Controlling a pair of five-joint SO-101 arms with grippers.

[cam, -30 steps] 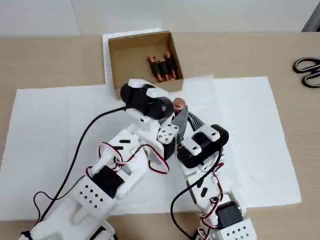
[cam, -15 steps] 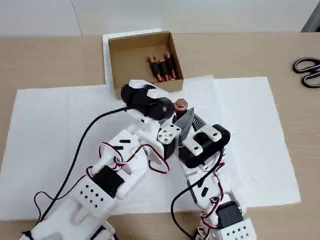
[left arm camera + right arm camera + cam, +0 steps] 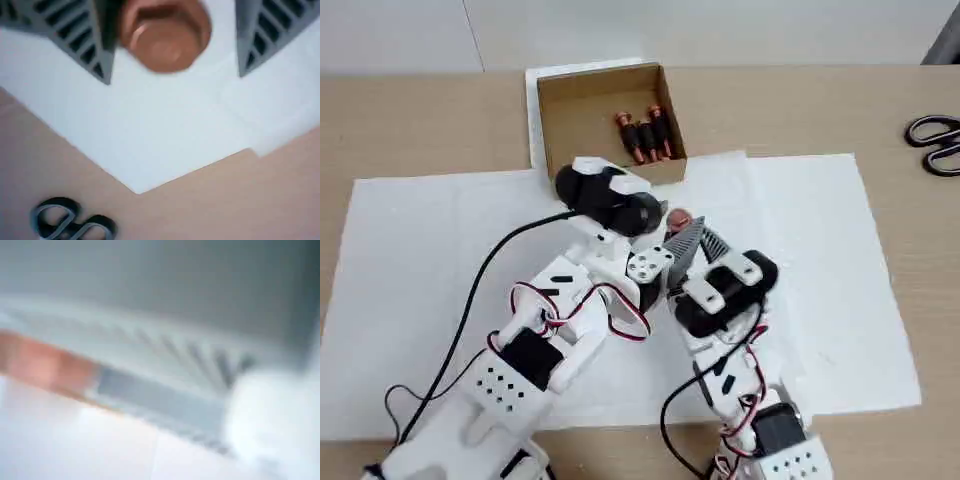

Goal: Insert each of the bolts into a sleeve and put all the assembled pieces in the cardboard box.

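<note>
Bright, even overhead light; soft shadows under the 2 arms (image 3: pixel 570 330) on the white paper (image 3: pixel 840 300), deeper shade inside the cardboard box (image 3: pixel 580 125)

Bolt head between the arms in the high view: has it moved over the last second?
Yes, slightly: the bolt head has drawn away from the cardboard box.

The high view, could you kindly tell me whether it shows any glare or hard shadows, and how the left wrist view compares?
High view: light is even, no glare on the white paper; only soft shadows under the arms and along the cardboard box walls. Left wrist view: the copper bolt head has a mild sheen, no hard shadow beneath.
</note>
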